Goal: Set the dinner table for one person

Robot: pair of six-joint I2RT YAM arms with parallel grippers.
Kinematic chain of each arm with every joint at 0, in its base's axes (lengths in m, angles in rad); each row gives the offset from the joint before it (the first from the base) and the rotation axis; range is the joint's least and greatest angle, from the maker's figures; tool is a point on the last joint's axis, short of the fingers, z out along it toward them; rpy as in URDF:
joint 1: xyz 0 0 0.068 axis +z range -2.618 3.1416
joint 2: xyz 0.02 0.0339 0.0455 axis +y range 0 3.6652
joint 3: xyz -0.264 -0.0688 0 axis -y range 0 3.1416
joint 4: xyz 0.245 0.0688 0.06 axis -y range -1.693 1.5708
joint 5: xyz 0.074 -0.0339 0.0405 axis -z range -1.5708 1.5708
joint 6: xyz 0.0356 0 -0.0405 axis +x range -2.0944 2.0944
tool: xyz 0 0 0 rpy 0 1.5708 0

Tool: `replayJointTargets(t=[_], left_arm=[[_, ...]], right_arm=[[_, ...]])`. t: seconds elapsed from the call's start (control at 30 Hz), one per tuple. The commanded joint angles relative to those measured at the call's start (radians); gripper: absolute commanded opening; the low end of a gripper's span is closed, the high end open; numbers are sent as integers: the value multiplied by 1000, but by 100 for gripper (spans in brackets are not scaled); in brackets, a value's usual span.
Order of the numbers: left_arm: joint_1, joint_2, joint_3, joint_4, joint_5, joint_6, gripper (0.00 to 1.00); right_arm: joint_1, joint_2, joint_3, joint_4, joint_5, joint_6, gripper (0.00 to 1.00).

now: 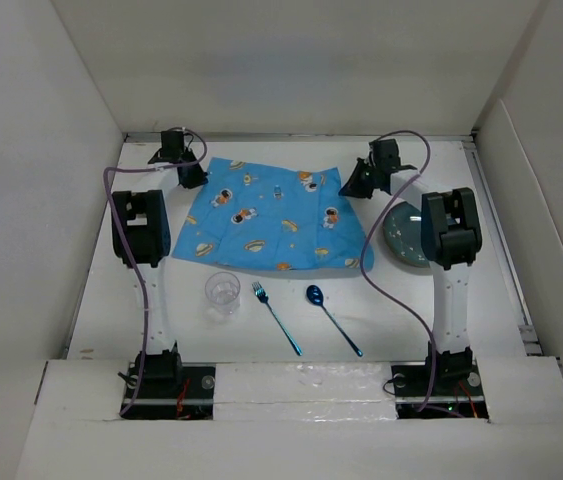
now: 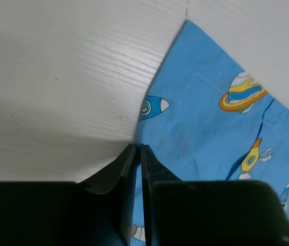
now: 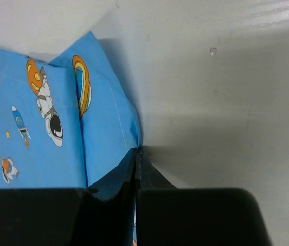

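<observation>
Dinner table (image 1: 191,325) holds blue mat (image 1: 266,215) — left gripper (image 2: 138,148), right gripper (image 3: 136,151) pinching it.

No readable text, labels or numbers anywhere; the blue mat (image 1: 266,215) carries only cartoon prints.

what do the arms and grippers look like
The left arm and right arm match: white tubular links between black joint housings. A thin purple cable loops along each. The left gripper and right gripper are black, with two flat tapered fingers.
</observation>
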Motion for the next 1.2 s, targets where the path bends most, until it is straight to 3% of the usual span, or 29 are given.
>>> replayJointTargets(t=[0.0, 0.03, 0.33, 0.8, 1.1, 1.17], left_arm=[[-18, 11, -17, -59, 43, 10, 4], [-18, 11, -8, -64, 43, 8, 0], [19, -30, -22, -5, 34, -25, 0], [19, -43, 66, 12, -75, -47, 0], [19, -92, 35, 50, -108, -53, 0], [19, -96, 27, 51, -105, -53, 6]], right_arm=[[13, -31, -35, 51, -15, 31, 0], [13, -41, -41, 69, -21, 38, 0], [-68, -113, -60, 199, -23, 86, 0], [-140, -78, 34, 163, 33, 84, 0], [-140, -10, 165, 114, 43, 77, 0], [-151, -10, 187, 104, 48, 71, 0]])
